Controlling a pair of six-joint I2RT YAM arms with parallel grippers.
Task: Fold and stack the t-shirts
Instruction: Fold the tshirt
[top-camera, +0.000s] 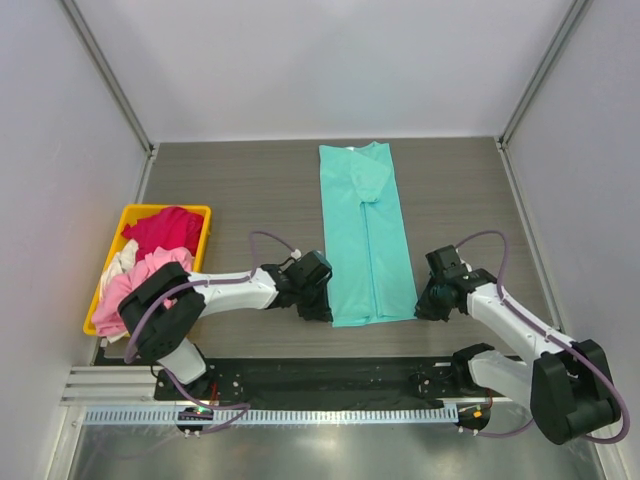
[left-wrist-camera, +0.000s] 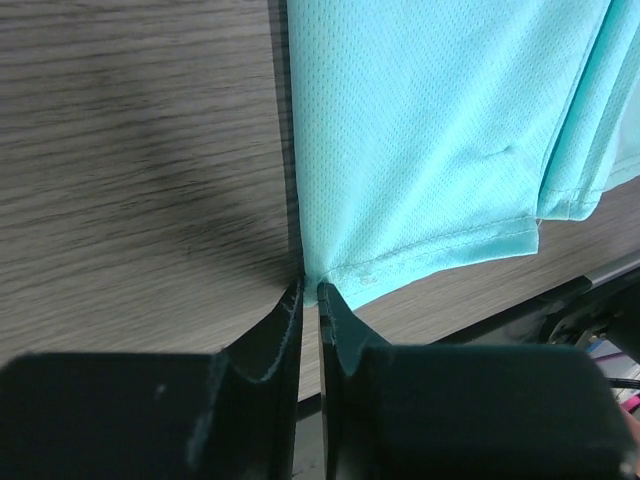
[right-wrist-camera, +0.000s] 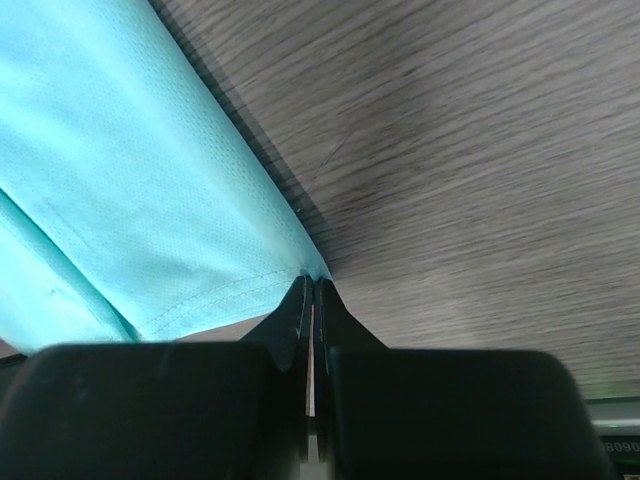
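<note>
My left pincer (left-wrist-camera: 310, 290) and right pincer (right-wrist-camera: 312, 286) clamp the lower corners of the teal t-shirt (top-camera: 365, 230), lying lengthwise up-frame.

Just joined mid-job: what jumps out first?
A teal cloth t-shirt, folded into a narrow strip, lies across the wood-grain table. The left claw and right claw each pinch a near hem corner. Left of it, a yellow plastic bin holds pink, red and whitish shirts.
</note>
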